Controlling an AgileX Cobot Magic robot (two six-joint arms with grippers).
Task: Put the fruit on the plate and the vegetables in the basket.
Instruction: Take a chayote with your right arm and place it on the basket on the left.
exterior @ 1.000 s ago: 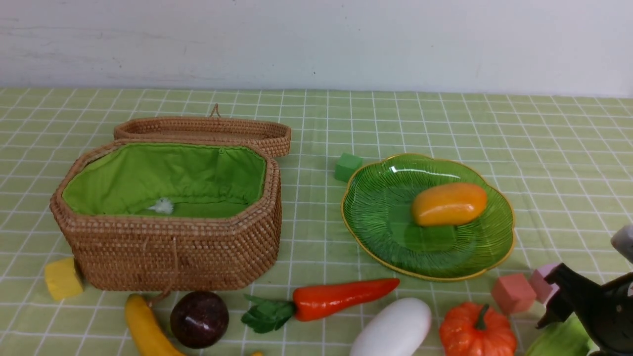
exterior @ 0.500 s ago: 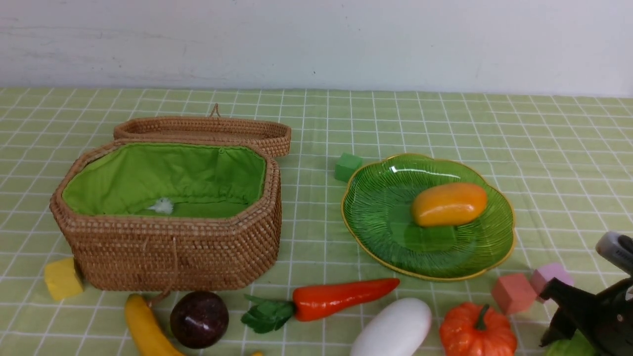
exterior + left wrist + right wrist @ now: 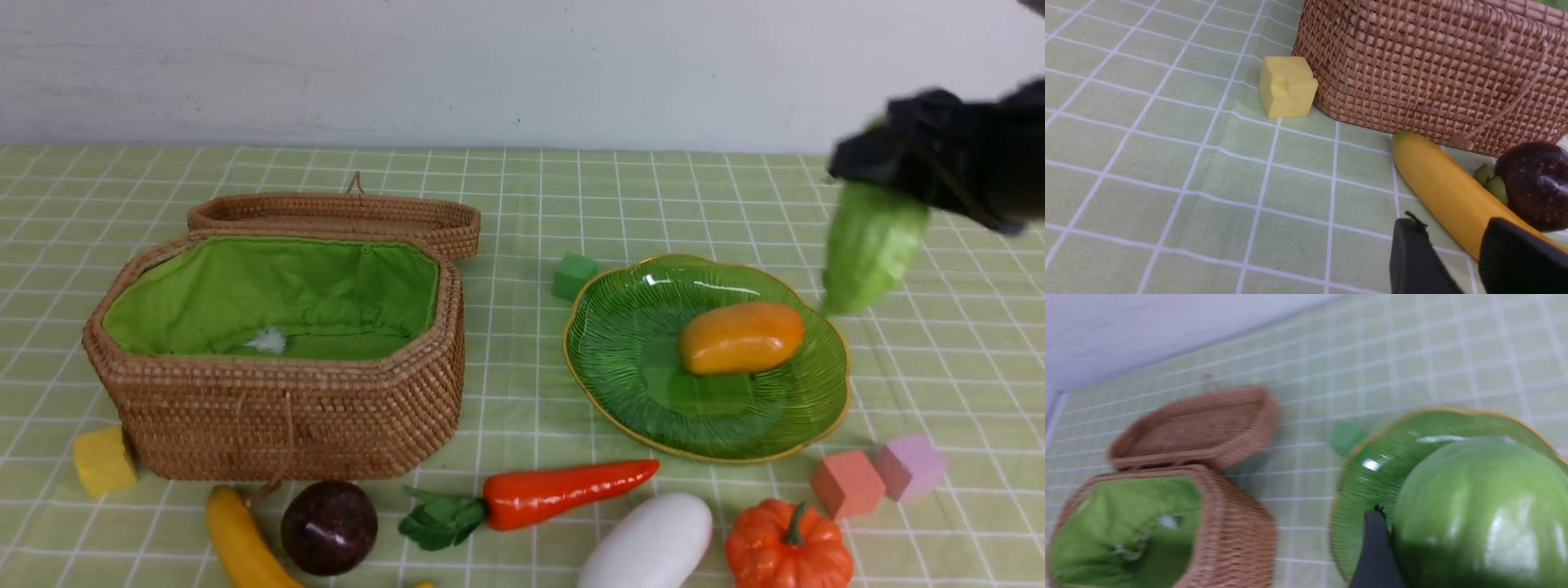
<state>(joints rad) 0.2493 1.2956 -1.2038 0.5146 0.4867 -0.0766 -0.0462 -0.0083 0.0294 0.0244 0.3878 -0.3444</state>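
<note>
Front view shows the right gripper (image 3: 886, 167) clamped on the green gourd (image 3: 869, 245), held in the air near the right rim of the plate (image 3: 620, 367), while the mango (image 3: 741, 336) lies on the plate and the basket (image 3: 286, 425) stands open to the left. The carrot (image 3: 563, 492), white vegetable (image 3: 649, 543) and pumpkin (image 3: 788, 547) lie on the cloth (image 3: 939, 327) near the plate. The banana (image 3: 237, 539) and purple fruit (image 3: 329, 527) lie by the basket, where the left gripper (image 3: 1449, 245) hovers, jaws apart, holding nothing.

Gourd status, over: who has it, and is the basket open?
Right gripper shut on gourd, aloft near plate. Left gripper open, low by banana. Basket open, lid laid back.
</note>
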